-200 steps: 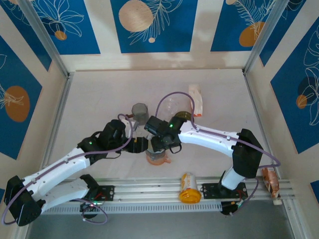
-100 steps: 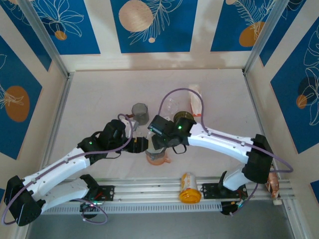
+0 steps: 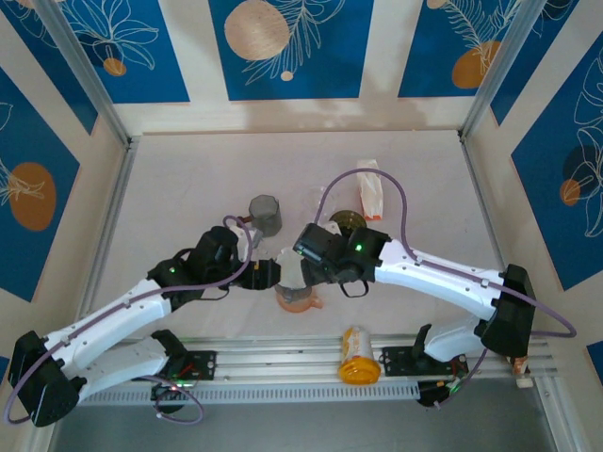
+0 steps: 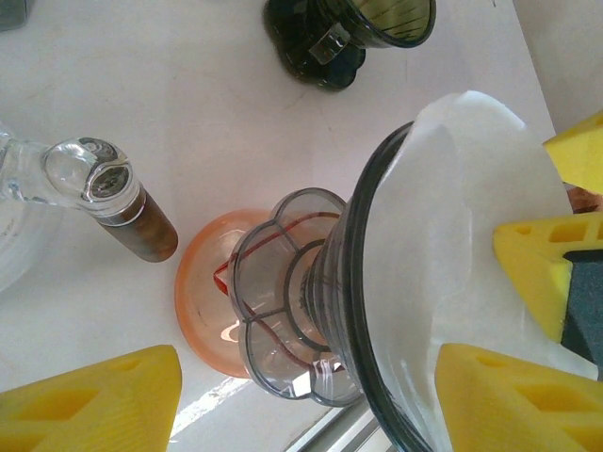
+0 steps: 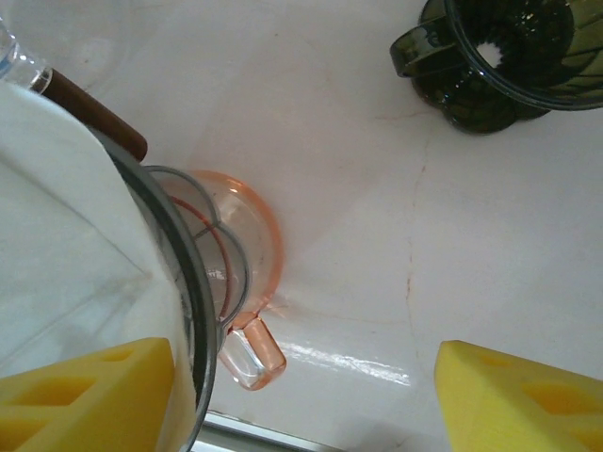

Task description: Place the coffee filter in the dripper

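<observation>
Shifted rightward from the dripper (image 4: 396, 311), right pincer (image 5: 301, 395) spreads empty; left pincer (image 4: 311, 395) spread across the dripper's left rim, coffee filter (image 4: 462, 254) inside.

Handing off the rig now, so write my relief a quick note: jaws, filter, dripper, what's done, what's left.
Left gripper: jaws open wide across the dripper's left rim; contact unclear.
Right gripper: jaws open, holding nothing, beside the dripper.
Filter is in the dripper, its edge above the rim; the dripper is over the orange cup.
Done: filter in. Left: probably check its seating, then back both arms away.
</observation>
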